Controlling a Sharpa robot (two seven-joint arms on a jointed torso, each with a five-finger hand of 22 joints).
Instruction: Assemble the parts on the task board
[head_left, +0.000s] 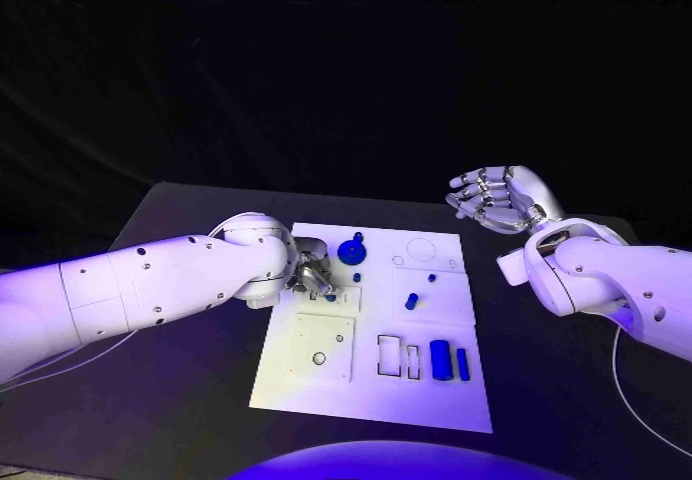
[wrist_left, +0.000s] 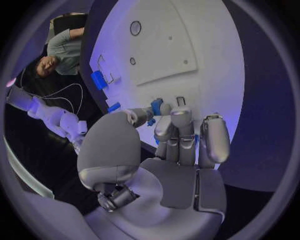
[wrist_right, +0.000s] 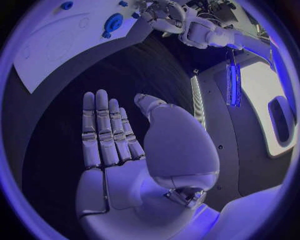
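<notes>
The white task board (head_left: 433, 400) lies in the middle of the black table. My left hand (head_left: 312, 272) hovers over the board's left part; in the left wrist view its thumb and a finger pinch a small blue part (wrist_left: 156, 106) above the board surface (wrist_left: 206, 45). A round blue part with a knob (head_left: 355, 250) stands just right of that hand. Small blue pegs (head_left: 411, 298) lie mid-board, and two blue bars (head_left: 440, 360) lie near the front right. My right hand (head_left: 493, 198) hovers open beyond the board's far right corner, fingers straight (wrist_right: 103, 130), holding nothing.
A raised square plate with holes (head_left: 323, 347) sits at the board's front left, with rectangular slots (head_left: 389, 355) beside it. A circle outline (head_left: 424, 250) marks the far right of the board. Bare black table (head_left: 173, 400) surrounds the board on all sides.
</notes>
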